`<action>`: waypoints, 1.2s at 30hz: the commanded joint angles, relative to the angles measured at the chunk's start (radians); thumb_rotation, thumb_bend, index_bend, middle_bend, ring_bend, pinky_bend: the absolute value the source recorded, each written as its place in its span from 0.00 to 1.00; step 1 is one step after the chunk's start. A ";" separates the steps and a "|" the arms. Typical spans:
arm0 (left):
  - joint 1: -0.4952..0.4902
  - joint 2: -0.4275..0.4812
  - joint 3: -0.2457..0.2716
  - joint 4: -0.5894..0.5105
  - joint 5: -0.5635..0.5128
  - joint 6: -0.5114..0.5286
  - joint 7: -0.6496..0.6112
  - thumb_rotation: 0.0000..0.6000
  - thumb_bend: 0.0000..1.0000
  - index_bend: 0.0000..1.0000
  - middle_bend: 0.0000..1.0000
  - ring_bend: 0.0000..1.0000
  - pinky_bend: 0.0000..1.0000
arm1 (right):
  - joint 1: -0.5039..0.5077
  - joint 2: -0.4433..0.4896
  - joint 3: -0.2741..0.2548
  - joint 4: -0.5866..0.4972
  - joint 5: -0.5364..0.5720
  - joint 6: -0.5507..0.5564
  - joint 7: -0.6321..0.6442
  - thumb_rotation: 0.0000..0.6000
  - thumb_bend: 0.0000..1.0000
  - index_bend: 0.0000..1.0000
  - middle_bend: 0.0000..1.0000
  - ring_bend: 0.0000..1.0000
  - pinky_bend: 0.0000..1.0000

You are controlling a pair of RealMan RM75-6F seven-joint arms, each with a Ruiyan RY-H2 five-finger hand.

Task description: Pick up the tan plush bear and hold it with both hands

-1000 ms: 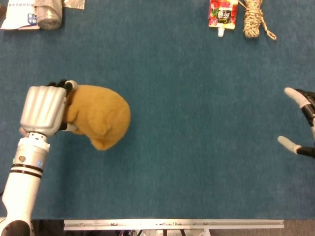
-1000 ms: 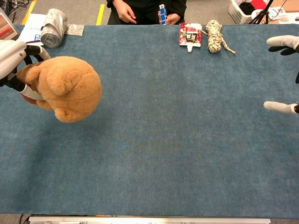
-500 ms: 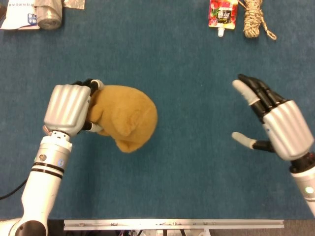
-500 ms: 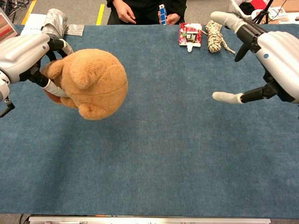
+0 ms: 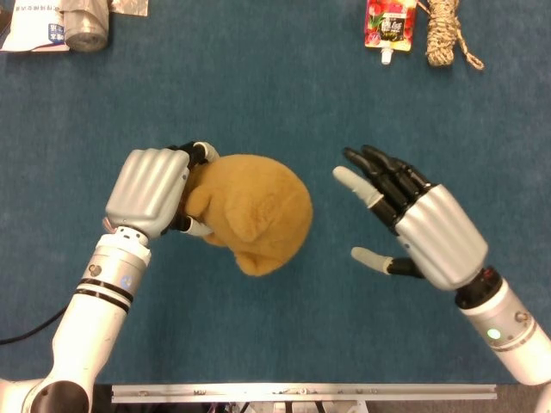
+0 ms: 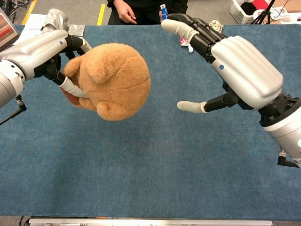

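**Bear held in the left hand, right hand spread beside it**

While the tan plush bear hangs above the blue table, only its rounded head and both ears are plain to see; the rest of its body is hidden behind the left hand, and its face cannot be made out in either view. In the chest view the bear shows clear of the cloth, one ear pointing down and toward the camera. The left hand's fingers are curled around the bear's left side and grip it; how far they reach round the back of the toy is hidden by the silver back of the hand.

To the right of the bear, near but not touching it, the right hand holds nothing, its fingers apart and stretched out and the thumb held away from them, palm turned toward the bear. In the chest view this hand covers much of the far right of the table.

Beyond the bear, at the far edge, lie a red drink pouch and a coil of rope, both largely hidden by the right hand in the chest view. Far to the bear's left lies a grey roll on papers, cut off by the frame. Across the table from the bear a person's hands show, the body cut off above.
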 commanded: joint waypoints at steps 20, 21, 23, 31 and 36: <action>-0.082 0.034 -0.012 -0.033 -0.119 -0.078 -0.122 1.00 0.02 0.60 0.64 0.57 0.73 | 0.106 -0.156 -0.001 0.134 -0.082 0.003 -0.024 1.00 0.00 0.00 0.00 0.00 0.13; -0.084 0.039 -0.015 -0.033 -0.125 -0.088 -0.135 1.00 0.02 0.60 0.64 0.57 0.73 | 0.108 -0.160 -0.003 0.139 -0.082 0.003 -0.023 1.00 0.00 0.00 0.00 0.00 0.14; -0.089 0.050 -0.019 -0.033 -0.138 -0.111 -0.164 1.00 0.02 0.60 0.64 0.57 0.73 | 0.111 -0.167 -0.005 0.149 -0.080 0.006 -0.023 1.00 0.00 0.00 0.00 0.00 0.17; -0.109 0.089 -0.021 -0.033 -0.158 -0.180 -0.246 1.00 0.02 0.60 0.64 0.57 0.73 | 0.110 -0.177 -0.012 0.159 -0.056 0.012 -0.046 1.00 0.00 0.00 0.01 0.02 0.25; -0.117 0.120 -0.018 -0.033 -0.159 -0.245 -0.313 1.00 0.02 0.60 0.64 0.57 0.73 | 0.107 -0.200 -0.008 0.186 -0.064 0.057 -0.031 1.00 0.00 0.02 0.16 0.18 0.35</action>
